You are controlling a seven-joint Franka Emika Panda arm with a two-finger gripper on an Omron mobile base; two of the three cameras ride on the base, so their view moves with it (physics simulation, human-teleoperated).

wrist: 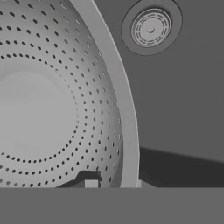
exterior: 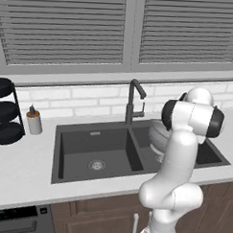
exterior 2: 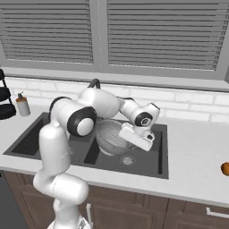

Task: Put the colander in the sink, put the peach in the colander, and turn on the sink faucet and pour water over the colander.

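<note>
One colander [exterior 2: 111, 136] hangs tilted in the sink's [exterior 2: 152, 167] right basin, our gripper [wrist: 114, 183] clamped on its rim. We should level it, lower it until it rests beside the drain [wrist: 151, 28], then release. The peach [exterior 2: 225, 168] waits near the counter's [exterior 2: 197, 156] right edge.

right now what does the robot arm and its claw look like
The arm is glossy white, built of rounded tube-like segments with dark, nearly black rings at the joints. Its wrist ends in a white boxy hand with a dark round disc on the side. The claw has two small light grey finger tips. No cables or markings show.
</note>
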